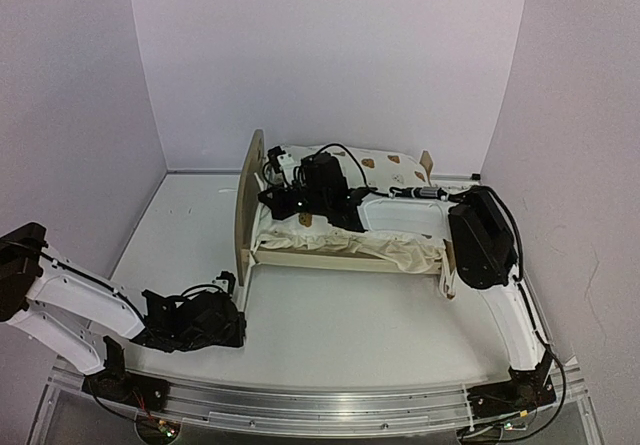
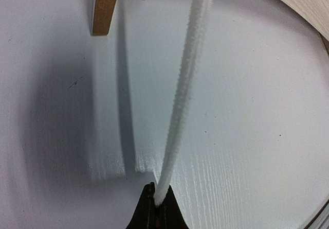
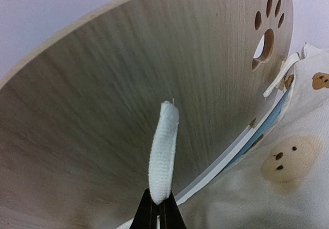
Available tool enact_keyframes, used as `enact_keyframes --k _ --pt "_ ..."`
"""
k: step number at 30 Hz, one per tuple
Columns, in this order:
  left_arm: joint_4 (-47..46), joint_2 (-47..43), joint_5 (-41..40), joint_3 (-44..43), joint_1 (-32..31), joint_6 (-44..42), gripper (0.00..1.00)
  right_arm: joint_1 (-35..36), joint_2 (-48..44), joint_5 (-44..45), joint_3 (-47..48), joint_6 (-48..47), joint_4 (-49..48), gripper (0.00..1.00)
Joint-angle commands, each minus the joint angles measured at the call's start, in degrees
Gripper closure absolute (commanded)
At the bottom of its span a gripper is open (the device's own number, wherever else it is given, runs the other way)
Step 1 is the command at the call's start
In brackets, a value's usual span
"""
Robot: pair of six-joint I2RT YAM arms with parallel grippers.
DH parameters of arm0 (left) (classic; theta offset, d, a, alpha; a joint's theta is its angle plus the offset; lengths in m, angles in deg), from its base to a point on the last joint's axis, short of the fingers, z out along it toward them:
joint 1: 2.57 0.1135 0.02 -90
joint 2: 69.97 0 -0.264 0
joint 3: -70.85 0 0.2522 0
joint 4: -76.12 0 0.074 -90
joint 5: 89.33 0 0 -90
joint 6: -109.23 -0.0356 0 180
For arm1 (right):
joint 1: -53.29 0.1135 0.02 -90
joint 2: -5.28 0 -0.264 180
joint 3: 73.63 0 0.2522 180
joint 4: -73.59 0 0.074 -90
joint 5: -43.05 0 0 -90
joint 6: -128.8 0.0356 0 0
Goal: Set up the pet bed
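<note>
Right end effector (image 3: 158, 207) faces pet bed (image 1: 340, 258) with paw-cutout plywood headboard (image 3: 103, 85).

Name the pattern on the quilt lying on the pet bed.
The quilt is cream with brown bear faces, clearest in the right wrist view.

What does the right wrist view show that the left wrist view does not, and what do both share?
Only the right wrist view: the headboard's paw-print cutout, the bear-print quilt and the blue-and-white mattress edge. Only the left wrist view: the white table and a plywood piece's end casting a shadow. Both: light plywood of the pet bed, and a white strip rising from shut jaws, on the right gripper and the left gripper.
</note>
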Motion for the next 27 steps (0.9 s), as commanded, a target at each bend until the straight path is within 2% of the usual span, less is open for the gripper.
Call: enact_keyframes --k 1,5,9,11,12,15,17,20,23,27 --pt "6.9 3.9 1.9 -3.7 -0.2 0.8 1.00 -3.8 3.5 2.5 10.0 1.2 -1.2 1.00" --pt "10.7 7.7 0.9 -6.7 -0.2 2.4 1.00 -4.3 4.7 0.3 12.5 1.5 0.1 1.00" --pt "10.9 7.7 1.9 -7.7 -0.2 1.6 0.97 -4.3 0.6 -5.0 5.4 3.6 -1.9 1.00" --pt "12.4 6.7 2.2 -8.6 -0.2 0.7 0.90 -4.3 -3.0 -7.5 0.0 4.6 -3.2 0.97" --pt "13.6 6.1 2.2 -9.3 -0.2 0.1 0.85 -4.3 -5.0 -8.4 -2.5 5.1 -3.4 0.91" --pt "17.4 4.1 2.0 -11.6 -0.2 -1.4 0.69 -4.3 -12.1 -10.2 -10.3 5.1 -2.6 0.62" --pt "19.4 2.5 2.0 -12.7 -0.1 -2.1 0.62 -4.3 -18.2 -9.7 -15.7 4.3 -0.4 0.50" --pt "20.9 0.9 2.9 -14.1 -0.2 -3.4 0.50 -4.3 -26.8 -5.3 -22.1 2.5 6.1 0.38" --pt "22.0 -1.0 3.9 -15.1 -0.2 -4.6 0.39 -4.4 -35.8 3.5 -28.2 1.0 15.0 0.27" --pt "24.6 -4.9 4.7 -16.1 -0.2 -6.5 0.21 -5.4 -45.3 18.2 -35.0 -0.6 26.8 0.24"
